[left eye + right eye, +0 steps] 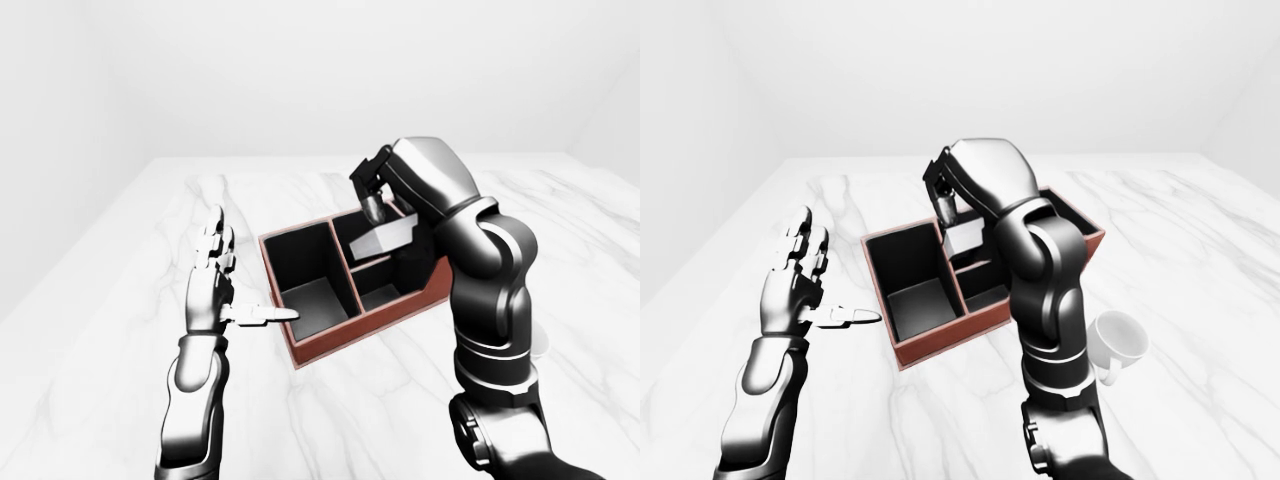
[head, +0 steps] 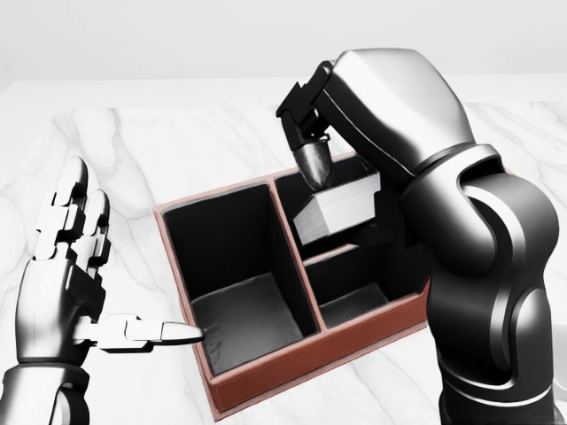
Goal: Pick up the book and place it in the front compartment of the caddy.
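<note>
Book, a thick grey-covered block of white pages (image 2: 341,212), is pinched in the right hand (image 2: 328,190) above the red-brown caddy's (image 2: 292,359) right-hand compartments. Picked up, not yet released; lowering remains. Left hand (image 2: 66,266) hovers spread, left of the caddy.

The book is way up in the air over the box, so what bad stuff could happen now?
1. The book hangs tilted in the right hand above the caddy; it might catch on the thin divider beneath it.
2. Only one finger shows on top of it, so it could slip and drop into the wrong compartment.
3. The right arm hides much of the caddy, so aiming may be harder.
</note>
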Robot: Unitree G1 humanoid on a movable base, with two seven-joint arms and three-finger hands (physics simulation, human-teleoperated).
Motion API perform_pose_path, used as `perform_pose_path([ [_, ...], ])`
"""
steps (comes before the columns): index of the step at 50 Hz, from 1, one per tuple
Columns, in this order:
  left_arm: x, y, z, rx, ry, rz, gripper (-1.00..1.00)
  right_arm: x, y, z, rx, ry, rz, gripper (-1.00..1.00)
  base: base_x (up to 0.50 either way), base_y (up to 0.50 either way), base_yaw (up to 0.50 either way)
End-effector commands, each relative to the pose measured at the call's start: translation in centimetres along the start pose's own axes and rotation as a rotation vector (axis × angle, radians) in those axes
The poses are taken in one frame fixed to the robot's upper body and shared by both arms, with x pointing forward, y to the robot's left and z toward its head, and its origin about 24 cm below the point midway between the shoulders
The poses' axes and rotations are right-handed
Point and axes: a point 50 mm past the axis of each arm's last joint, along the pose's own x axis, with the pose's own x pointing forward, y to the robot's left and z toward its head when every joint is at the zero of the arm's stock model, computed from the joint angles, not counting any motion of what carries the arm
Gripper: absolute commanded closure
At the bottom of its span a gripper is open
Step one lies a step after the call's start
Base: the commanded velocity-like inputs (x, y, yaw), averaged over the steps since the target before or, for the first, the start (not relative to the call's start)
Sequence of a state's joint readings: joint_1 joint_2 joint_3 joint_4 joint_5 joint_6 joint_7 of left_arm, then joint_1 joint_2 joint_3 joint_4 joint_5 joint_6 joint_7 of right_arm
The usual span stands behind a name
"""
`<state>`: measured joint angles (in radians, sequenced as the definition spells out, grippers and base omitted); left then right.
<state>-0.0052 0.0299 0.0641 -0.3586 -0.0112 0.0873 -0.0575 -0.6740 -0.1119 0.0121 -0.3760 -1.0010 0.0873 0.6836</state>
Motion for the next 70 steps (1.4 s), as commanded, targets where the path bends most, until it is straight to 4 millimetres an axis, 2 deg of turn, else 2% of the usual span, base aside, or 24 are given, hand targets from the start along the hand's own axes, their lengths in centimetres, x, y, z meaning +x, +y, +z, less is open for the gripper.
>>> perform_pose_path([
  [1, 0.0, 0.0, 0.0, 0.001, -0.001, 0.000, -1.00, 0.8, -0.2, -0.3, 0.007, 0.005, -0.026, 1.00, 0.00, 0.00, 0.00],
  [18, 0.1, 0.1, 0.0, -0.001, -0.003, 0.004, -1.00, 2.5, 0.0, -1.2, 0.017, 0.030, -0.018, 1.00, 0.00, 0.00, 0.00],
  [31, 0.1, 0.1, 0.0, 0.001, 0.001, 0.007, -1.00, 3.8, 1.2, -2.5, 0.047, 0.073, -0.001, 1.00, 0.00, 0.00, 0.00],
  [55, 0.2, 0.2, -0.2, 0.000, 0.009, 0.016, -1.00, 5.9, 2.6, -3.6, 0.081, 0.121, 0.024, 1.00, 0.00, 0.00, 0.00],
  [70, 0.3, 0.3, -0.2, 0.001, 0.007, 0.018, -1.00, 6.7, 2.5, -4.1, 0.082, 0.142, 0.023, 1.00, 0.00, 0.00, 0.00],
])
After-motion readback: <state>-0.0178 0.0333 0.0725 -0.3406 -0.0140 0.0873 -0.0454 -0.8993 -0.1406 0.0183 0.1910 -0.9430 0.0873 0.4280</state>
